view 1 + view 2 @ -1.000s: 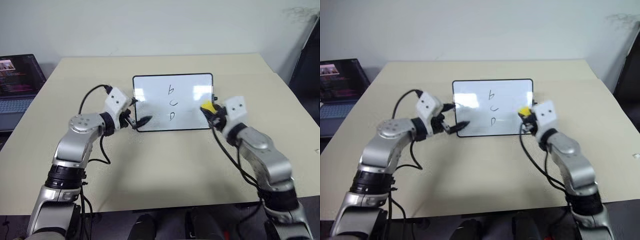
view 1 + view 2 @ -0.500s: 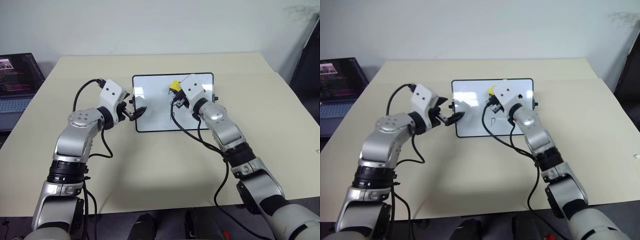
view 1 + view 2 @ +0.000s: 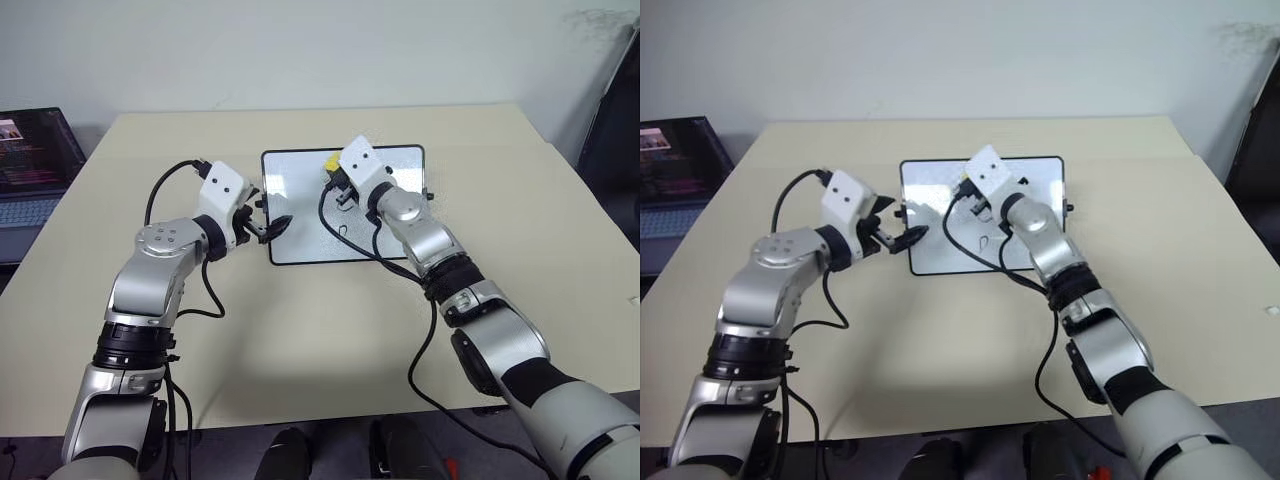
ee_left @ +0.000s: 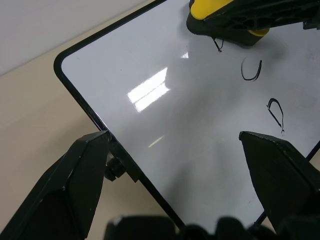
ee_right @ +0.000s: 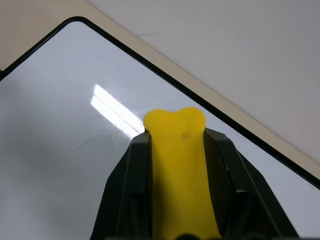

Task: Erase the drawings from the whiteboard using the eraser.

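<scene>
Yellow eraser (image 4: 220, 12) sits on the whiteboard (image 4: 165, 125) (glossy, black-framed) — atop the drawings (image 4: 260, 85).

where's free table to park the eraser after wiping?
Bare table near of the whiteboard, also its far strip and the right side. Crowded: the board itself, left end effector at its left edge, right end effector pressing the eraser on top.

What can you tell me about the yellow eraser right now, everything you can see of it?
The eraser is a small oblong yellow block with a dark underside, its far end notched into two rounded lobes. The right gripper clamps it between two black fingers. It sits over the upper part of the whiteboard, its dark face down at the topmost drawing, partly covering it.
</scene>
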`<state>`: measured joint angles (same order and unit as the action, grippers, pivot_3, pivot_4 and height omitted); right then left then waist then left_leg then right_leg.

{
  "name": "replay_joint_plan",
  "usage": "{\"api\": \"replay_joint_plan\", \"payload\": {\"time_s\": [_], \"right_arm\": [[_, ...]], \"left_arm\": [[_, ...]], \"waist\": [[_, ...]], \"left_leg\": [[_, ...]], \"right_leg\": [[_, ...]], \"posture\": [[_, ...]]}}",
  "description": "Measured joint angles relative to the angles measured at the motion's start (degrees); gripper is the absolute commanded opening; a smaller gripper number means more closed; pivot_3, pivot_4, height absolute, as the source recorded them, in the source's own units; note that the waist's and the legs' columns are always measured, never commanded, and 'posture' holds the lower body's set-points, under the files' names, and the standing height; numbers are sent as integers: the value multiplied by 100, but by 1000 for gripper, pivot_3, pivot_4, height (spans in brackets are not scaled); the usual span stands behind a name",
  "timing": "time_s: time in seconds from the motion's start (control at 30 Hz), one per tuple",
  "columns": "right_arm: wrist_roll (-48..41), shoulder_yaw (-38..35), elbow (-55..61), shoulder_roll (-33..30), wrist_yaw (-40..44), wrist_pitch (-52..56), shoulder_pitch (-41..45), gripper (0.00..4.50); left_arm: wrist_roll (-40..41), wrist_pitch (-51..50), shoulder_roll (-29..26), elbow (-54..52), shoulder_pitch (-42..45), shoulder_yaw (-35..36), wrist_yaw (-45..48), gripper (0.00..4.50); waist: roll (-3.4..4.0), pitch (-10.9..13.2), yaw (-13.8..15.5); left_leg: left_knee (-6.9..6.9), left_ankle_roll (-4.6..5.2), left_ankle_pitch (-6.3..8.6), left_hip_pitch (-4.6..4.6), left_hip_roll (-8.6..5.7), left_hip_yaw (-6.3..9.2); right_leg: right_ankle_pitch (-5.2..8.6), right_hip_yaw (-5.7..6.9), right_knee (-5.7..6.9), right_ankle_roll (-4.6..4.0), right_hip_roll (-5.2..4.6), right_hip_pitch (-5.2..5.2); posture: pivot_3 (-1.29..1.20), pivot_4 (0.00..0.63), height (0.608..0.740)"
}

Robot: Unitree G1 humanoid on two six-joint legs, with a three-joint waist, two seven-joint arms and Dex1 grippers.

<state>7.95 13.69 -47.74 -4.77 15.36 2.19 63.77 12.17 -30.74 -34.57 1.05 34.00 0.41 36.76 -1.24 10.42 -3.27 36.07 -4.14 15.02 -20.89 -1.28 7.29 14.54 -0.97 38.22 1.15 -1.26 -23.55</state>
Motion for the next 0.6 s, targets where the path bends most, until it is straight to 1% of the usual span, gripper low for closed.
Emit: {"api": "replay_joint_plan", "payload": {"time_s": [0.27,0.4,0.6], "right_arm": [[120,74,-59,21,171,-129,-304,1086],[206,93,-63,21,194,-128,-388,1056],[211,79,-166,18,46,-153,-343,1037]], "left_arm": [[-3,2,0,-2,0,0,1,4500],[-5,12,0,-2,0,0,3,4500],[-7,24,2,-2,0,-2,7,4500]], "waist": [[-4,-3,-1],[-4,-3,-4],[-4,-3,5]], "left_leg": [[23,-1,-1,30,-2,-9],[27,1,-4,62,-1,-8],[29,0,-13,64,0,-4]], "right_leg": [[1,-12,66,-1,1,6],[9,-12,70,10,8,33],[6,-10,75,7,10,34]], "posture": [[0,150,740],[0,150,740],[0,150,740]]}}
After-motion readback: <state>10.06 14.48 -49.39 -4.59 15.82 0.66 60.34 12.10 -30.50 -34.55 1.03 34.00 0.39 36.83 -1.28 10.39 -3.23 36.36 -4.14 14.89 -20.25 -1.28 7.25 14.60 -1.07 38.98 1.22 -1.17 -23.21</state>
